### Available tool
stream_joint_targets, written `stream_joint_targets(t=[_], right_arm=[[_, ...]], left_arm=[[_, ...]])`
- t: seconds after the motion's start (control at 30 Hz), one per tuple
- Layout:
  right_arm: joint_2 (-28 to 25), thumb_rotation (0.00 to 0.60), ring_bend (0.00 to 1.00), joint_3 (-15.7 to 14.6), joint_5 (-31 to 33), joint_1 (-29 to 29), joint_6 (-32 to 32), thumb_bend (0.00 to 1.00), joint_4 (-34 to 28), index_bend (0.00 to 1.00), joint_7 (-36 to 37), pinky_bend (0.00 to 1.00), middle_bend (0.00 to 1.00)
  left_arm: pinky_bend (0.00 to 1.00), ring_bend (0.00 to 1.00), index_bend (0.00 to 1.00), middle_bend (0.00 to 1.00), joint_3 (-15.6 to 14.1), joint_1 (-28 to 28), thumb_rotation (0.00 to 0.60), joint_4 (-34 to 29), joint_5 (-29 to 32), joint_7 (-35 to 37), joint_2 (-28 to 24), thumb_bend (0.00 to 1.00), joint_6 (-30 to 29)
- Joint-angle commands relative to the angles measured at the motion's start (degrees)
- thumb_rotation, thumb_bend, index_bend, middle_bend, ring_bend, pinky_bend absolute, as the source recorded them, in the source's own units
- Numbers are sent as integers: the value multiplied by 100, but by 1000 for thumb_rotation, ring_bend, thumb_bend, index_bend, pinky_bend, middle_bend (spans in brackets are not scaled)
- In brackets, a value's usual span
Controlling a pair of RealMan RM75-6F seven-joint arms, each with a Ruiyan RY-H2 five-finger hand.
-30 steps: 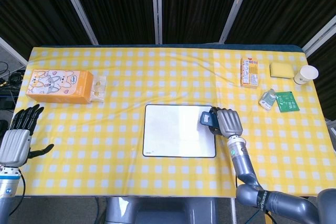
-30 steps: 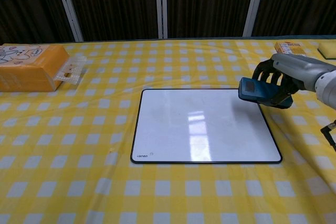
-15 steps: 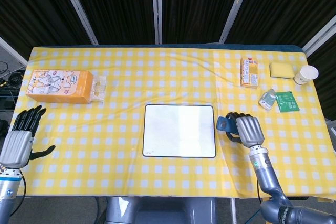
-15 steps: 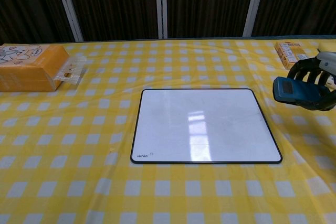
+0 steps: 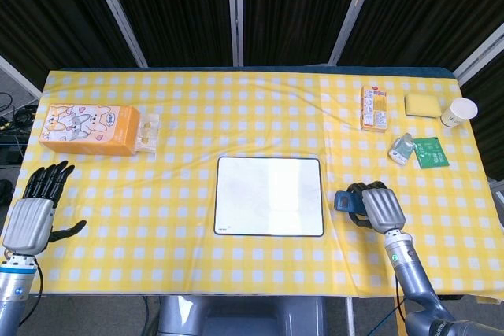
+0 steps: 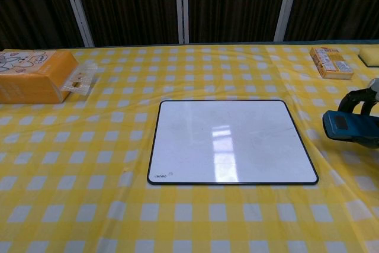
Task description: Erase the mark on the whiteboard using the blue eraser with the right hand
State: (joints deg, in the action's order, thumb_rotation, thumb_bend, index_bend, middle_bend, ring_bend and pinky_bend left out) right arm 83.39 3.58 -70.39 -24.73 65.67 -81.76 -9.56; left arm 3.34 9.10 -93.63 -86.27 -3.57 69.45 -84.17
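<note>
Right robot hand (image 5: 381,207) w/ fingers wrapped round blue eraser (image 6: 350,128), just right of whiteboard (image 6: 230,141).

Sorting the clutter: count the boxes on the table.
2. An orange box sits at the table's far left; a small box lies at the far right. None seem hidden.

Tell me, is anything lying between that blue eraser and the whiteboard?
Nothing visible. The right hand holds the blue eraser just right of the whiteboard, with only bare checked tablecloth between them.
</note>
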Motion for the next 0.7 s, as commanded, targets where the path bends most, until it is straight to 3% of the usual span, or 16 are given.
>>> stream_joint_targets(t=[0.03, 0.1, 0.2, 0.47, 0.7], right_arm=[[20, 600, 70, 52, 71, 39, 17, 170, 2, 229, -79, 10, 76], [19, 600, 10, 83, 103, 67, 51, 153, -26, 136, -94, 0, 12], [-42, 600, 0, 133, 104, 167, 203, 147, -145, 61, -80, 0, 0], [-318, 600, 0, 50, -270, 512, 727, 141, -481, 52, 193, 0, 0], [-616, 600, 0, -211, -1023, 1188, 1990, 137, -553, 28, 331, 0, 0]], left_arm=[[0, 0, 0, 0, -6, -5, 600, -2, -6, -4, 2, 9, -4], [0, 0, 0, 0, -10, -6, 600, 1, -11, -8, 3, 9, -5], [0, 0, 0, 0, -25, -7, 600, 0, -39, -18, 9, 8, -8], [0, 0, 0, 0, -77, -22, 600, -23, -146, -59, 22, 8, -46], [0, 0, 0, 0, -156, -86, 600, -34, -234, 84, -26, 9, -105]])
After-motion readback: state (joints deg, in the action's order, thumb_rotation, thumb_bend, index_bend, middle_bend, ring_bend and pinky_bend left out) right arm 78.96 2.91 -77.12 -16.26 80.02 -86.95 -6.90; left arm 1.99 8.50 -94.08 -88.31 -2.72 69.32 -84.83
